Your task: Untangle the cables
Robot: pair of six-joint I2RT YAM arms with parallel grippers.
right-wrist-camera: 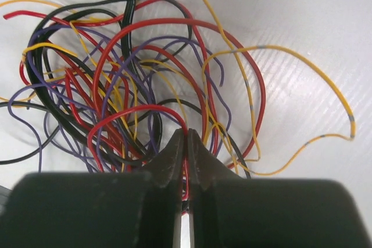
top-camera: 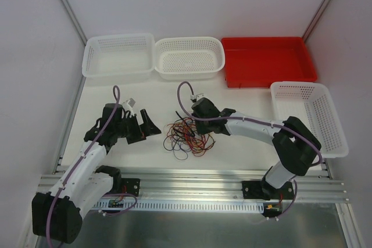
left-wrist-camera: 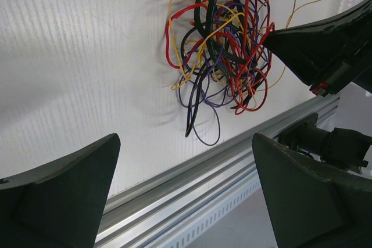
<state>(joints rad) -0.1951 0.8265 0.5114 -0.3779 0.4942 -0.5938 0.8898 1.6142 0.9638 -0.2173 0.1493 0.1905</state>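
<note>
White surface (top-camera: 157,94), one knotted clump in the middle, so there are plenty of ways for this to go sideways.

Starting on the left: the left gripper (top-camera: 146,130) hangs just beside the clump with its jaws spread wide, grasping nothing. That's my first worry, since nothing is pinning the pile down.

The cables (top-camera: 185,135) sit between the two arms, near the aluminium rail (top-camera: 192,175) at the front edge. Black, red, yellow and purple strands are all looped through each other.

Over on the right, the right gripper (right-wrist-camera: 187,137) is pinched tight on a red strand (right-wrist-camera: 139,107), right at the foot of its loop. Trouble is, that red loop runs over and under a bunch of black and purple ones. Pull it away and I'd guess the whole clump drags along as one lump instead of giving up a wire, or the knot just cinches tighter.

The grip also looks like it's only at the very fingertips, so a thin slick wire could slide straight out. And a drag toward the front might dump loops over the rail.
</note>
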